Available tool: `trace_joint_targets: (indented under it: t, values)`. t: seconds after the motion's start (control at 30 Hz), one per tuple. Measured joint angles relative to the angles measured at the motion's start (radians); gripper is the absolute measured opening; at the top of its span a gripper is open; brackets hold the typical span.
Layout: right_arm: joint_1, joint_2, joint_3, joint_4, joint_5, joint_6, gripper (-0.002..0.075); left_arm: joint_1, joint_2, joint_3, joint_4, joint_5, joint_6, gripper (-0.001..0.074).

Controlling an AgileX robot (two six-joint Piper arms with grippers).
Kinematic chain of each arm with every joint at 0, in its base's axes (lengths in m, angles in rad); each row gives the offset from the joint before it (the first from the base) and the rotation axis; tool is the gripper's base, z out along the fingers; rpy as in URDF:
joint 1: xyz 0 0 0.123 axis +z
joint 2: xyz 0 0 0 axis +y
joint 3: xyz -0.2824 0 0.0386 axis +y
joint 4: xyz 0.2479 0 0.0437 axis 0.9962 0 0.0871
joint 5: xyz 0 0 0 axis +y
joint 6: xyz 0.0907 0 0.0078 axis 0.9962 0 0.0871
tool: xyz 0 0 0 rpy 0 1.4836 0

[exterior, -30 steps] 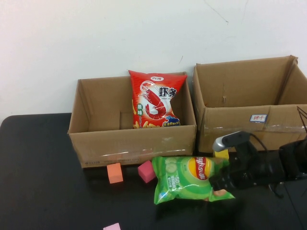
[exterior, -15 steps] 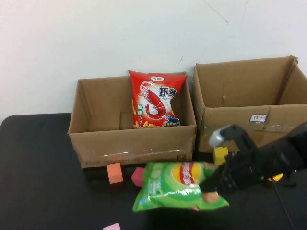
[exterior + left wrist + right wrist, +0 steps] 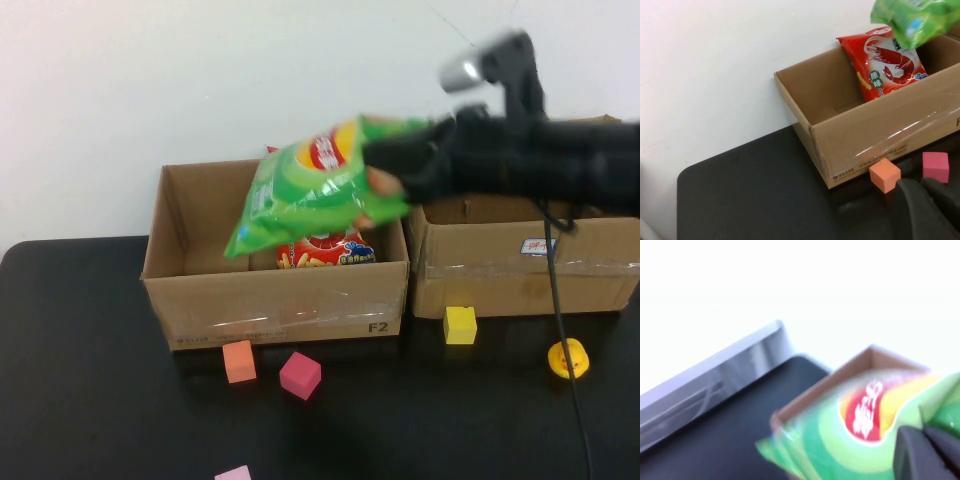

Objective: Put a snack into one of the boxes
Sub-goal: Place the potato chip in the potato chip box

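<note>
My right gripper (image 3: 395, 172) is shut on a green chip bag (image 3: 315, 182) and holds it in the air over the left cardboard box (image 3: 275, 300). The bag takes up the lower right of the right wrist view (image 3: 860, 430) and shows at the edge of the left wrist view (image 3: 915, 17). A red shrimp-snack bag (image 3: 325, 250) stands inside that box, mostly hidden behind the green bag; it shows in the left wrist view (image 3: 885, 62). A second, open box (image 3: 520, 265) stands to the right. My left gripper (image 3: 925, 200) hangs high over the table near the left box's front, fingers together, holding nothing.
Foam cubes lie on the black table before the boxes: orange (image 3: 238, 361), magenta (image 3: 299, 374), yellow (image 3: 460, 325), and a pink one (image 3: 233, 473) at the front edge. A yellow duck toy (image 3: 568, 357) sits at the right. A white wall stands behind the boxes.
My right gripper has lifted the green chip bag off the table, up and to the left, from in front of the boxes to above the left box.
</note>
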Motion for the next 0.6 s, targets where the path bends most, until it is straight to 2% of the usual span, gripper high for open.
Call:
trace_joint_targets:
  t: [0.27, 0.33, 0.4, 0.53, 0.6]
  values:
    - [0.099, 0.321, -0.368, 0.023, -0.115, -0.056, 0.0009, 0.000, 0.000, 0.000, 0.000, -0.001, 0.000, -0.0001]
    - [0.114, 0.406, -0.438, 0.027, -0.167, -0.022, 0.0039, 0.000, 0.000, 0.000, 0.000, -0.001, 0.000, -0.0001]
    - [0.121, 0.474, -0.481, 0.029, -0.196, 0.054, 0.0113, 0.000, 0.000, 0.000, 0.000, -0.001, 0.000, -0.0001]
    - [0.121, 0.528, -0.495, 0.010, -0.199, 0.218, 0.0386, 0.000, 0.000, 0.000, 0.000, -0.001, -0.001, -0.0001]
    - [0.119, 0.525, -0.502, -0.057, -0.158, 0.266, 0.0480, 0.000, 0.000, 0.000, 0.000, 0.001, -0.001, -0.0001]
